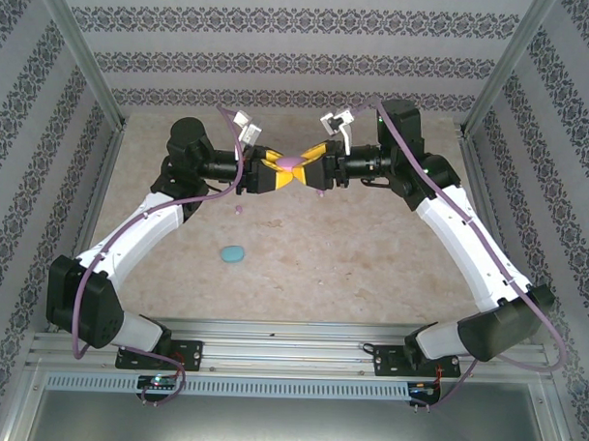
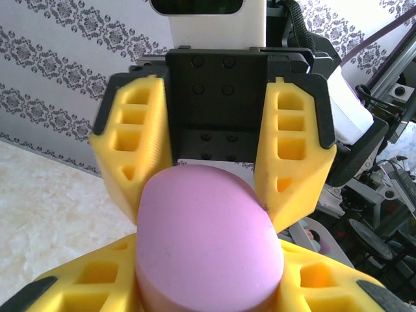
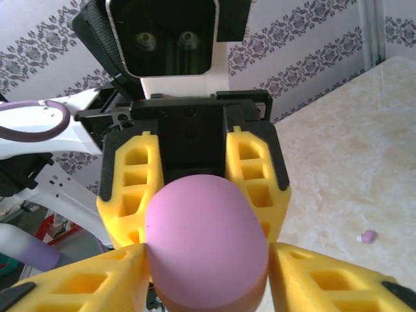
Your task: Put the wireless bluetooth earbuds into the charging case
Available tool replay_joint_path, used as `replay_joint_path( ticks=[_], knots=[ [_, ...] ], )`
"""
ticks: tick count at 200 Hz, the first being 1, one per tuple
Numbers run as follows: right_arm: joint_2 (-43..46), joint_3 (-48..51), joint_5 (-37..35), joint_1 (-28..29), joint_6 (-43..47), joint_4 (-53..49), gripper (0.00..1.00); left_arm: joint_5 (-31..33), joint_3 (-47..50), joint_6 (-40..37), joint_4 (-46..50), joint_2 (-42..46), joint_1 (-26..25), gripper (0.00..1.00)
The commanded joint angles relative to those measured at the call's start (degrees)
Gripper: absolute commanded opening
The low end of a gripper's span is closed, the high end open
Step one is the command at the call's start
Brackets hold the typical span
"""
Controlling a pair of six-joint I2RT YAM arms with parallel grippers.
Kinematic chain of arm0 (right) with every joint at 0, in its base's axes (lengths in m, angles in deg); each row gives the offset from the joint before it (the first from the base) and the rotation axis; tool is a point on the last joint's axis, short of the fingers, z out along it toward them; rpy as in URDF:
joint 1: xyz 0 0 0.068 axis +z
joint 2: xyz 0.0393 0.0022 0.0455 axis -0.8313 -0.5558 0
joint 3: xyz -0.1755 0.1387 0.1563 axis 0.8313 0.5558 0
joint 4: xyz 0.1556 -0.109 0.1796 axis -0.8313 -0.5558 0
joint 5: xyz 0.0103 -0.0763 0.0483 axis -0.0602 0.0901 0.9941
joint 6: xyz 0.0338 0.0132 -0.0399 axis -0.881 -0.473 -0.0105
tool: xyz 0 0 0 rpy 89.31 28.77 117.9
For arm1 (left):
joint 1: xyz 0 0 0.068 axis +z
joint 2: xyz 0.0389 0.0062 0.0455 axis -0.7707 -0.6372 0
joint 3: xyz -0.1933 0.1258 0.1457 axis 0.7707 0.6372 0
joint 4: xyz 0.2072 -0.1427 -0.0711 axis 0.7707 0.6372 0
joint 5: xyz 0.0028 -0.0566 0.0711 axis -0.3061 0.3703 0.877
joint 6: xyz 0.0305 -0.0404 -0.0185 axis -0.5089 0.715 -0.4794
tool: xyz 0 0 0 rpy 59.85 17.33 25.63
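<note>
Above table, hands tip-to-tip around case

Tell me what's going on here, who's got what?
Both arms meet in mid-air over the table. The left gripper and the right gripper each clamp the pink-purple case from opposite ends, and its lid looks closed. The cyan case lies on the table nearer the arm bases. A pink-purple earbud lies loose on the table, not yet in a case.
</note>
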Motion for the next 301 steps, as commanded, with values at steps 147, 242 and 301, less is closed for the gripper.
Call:
replay_joint_path(
  ticks=[147, 242, 301],
  knots=[
    [2.6, 6.8, -0.3, -2.2, -16.2, 13.9, 0.54, 1.5, -1.2, -14.8, 10.1, 4.8, -2.9, 0.09],
    [2.5, 6.7, -2.0, -3.1, -17.6, 14.7, 0.58, 3.5, -0.6, -18.5, 13.3, 5.7, -4.0, 0.09],
    [4.2, 8.1, -3.8, -3.2, -18.1, 14.7, 0.58, 6.0, 0.5, -22.2, 15.7, 7.4, -4.6, 0.09]
  ],
)
